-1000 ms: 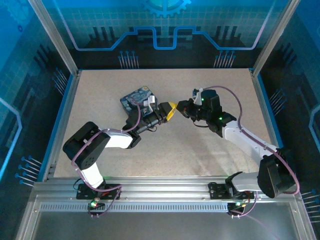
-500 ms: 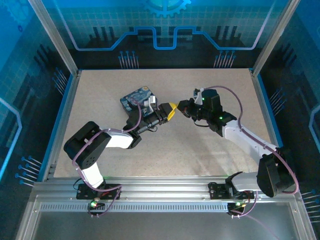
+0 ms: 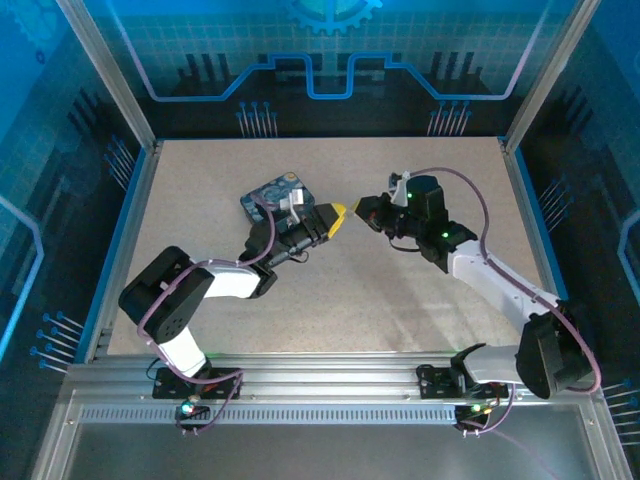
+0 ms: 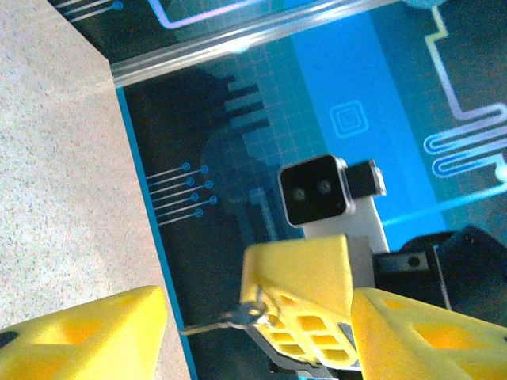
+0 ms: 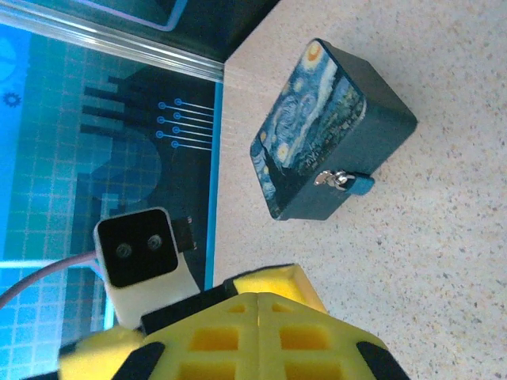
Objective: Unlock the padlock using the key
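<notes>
On the speckled beige table (image 3: 400, 290), the two arms are seen reaching inward from their bases until their tips meet near the middle. The yellow-tipped left gripper (image 3: 337, 214) has been drawn back a little toward its own side. A small gap can now be made out between it and the yellow-tipped right gripper (image 5: 258, 305), where the two were practically touching a second ago.

In the left wrist view the left fingers are spread wide with nothing gripped, and the right gripper's tip lies between them. The right fingers are pressed tightly together, and the tiny thin silvery metal key (image 4: 226, 321) is seen jutting from their tip, apparently pinched there.

A transfer of the key to the left gripper is judged to have been tried and not completed, as the key remains with the right gripper.

Farther back, behind the left gripper, the dark blue swirl-painted rectangular tin (image 5: 317, 127) rests on the table. The tiny padlock with its silvery shackle (image 5: 339, 180) hangs at the latch on the tin's side, well apart from the key. The unlocking has therefore not yet begun.
</notes>
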You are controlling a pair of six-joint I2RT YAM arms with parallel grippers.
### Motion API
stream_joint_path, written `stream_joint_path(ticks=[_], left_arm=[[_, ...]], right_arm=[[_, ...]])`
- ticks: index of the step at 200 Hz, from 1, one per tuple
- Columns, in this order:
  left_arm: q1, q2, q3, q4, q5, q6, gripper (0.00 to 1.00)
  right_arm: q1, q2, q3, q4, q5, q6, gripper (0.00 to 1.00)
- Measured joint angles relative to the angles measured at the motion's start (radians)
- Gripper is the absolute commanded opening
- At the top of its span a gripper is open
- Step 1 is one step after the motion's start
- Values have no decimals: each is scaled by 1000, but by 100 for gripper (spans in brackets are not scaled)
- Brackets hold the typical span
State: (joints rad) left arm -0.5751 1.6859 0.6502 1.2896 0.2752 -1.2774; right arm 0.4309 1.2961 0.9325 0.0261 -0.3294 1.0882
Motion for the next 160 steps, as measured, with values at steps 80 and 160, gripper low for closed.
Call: stream_joint_path(ticks=[80,160], left_arm=[[14,-99,-35,-163,-42,-333,71],[-31,-124,-84,-186,-206,-621,70]], right_arm=[[2,-27,27,2,-14,-142,0],[61,21,27,59,-21,-177,0]])
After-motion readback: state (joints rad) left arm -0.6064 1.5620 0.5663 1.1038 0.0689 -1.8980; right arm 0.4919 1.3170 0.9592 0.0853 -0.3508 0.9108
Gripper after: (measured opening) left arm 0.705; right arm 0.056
